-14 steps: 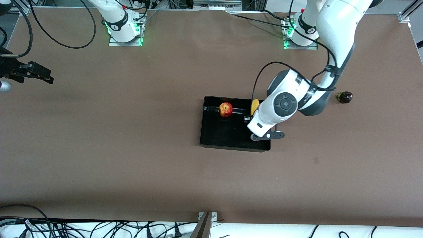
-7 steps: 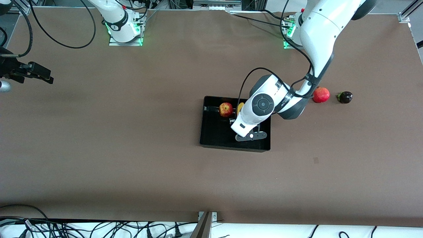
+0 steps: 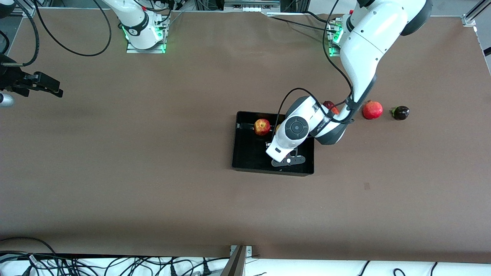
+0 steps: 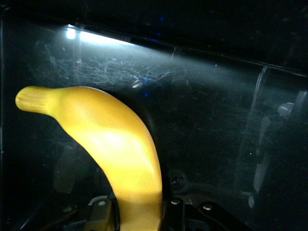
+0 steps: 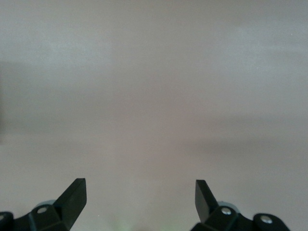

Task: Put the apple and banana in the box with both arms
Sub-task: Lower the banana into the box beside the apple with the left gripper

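From where I stood, the left pincer [image 4: 139, 216] hung low inside the box [image 3: 245, 161], its fingers clamped on the banana [image 4: 110, 149], which lay about level along the scuffed black floor, probably so it could be let go without dropping far. The apple [image 3: 262, 127] already lay in the box, by the wall farthest from the front camera. The right pincer [image 5: 139, 197] waited, fingers spread wide and holding nothing, over bare tabletop [image 3: 153, 172] at the right arm's end. A pomegranate [image 3: 373, 110] and a dark fruit [image 3: 400, 112] sat on the tabletop toward the left arm's end.
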{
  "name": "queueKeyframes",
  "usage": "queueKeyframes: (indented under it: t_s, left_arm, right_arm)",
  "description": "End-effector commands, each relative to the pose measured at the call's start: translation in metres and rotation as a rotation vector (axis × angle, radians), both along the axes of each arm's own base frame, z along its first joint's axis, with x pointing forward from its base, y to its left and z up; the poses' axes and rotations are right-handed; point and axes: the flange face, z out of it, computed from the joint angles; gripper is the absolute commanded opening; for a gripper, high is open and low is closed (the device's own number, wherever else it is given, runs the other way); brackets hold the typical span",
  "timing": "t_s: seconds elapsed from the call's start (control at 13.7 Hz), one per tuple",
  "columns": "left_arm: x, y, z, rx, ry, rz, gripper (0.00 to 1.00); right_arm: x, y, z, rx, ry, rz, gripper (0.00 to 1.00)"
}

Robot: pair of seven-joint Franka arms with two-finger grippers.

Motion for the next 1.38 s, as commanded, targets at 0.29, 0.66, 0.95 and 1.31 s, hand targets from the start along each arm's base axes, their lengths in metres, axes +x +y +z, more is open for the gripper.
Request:
queueKeyframes:
  t_s: [0.29, 0.66, 0.95, 1.31]
  left_arm:
    - [-0.008, -0.002, -0.010, 0.031, 0.011, -0.007, 0.38]
    - [-0.010, 0.001, -0.013, 0.047, 0.013, -0.018, 1.00]
    - [-0.004, 0.013, 0.050, 0.088, 0.041, 0.005, 1.00]
    - [0.015, 0.067, 0.173, 0.137, -0.037, 0.084, 1.00]
  right_arm:
    - [0.001, 0.000, 0.004, 0.015, 0.001, 0.004, 1.00]
    - [0.001, 0.000, 0.004, 0.015, 0.003, 0.004, 1.00]
    - [0.001, 0.000, 0.004, 0.015, 0.003, 0.004, 1.00]
    - [0.001, 0.000, 0.004, 0.015, 0.003, 0.006, 1.00]
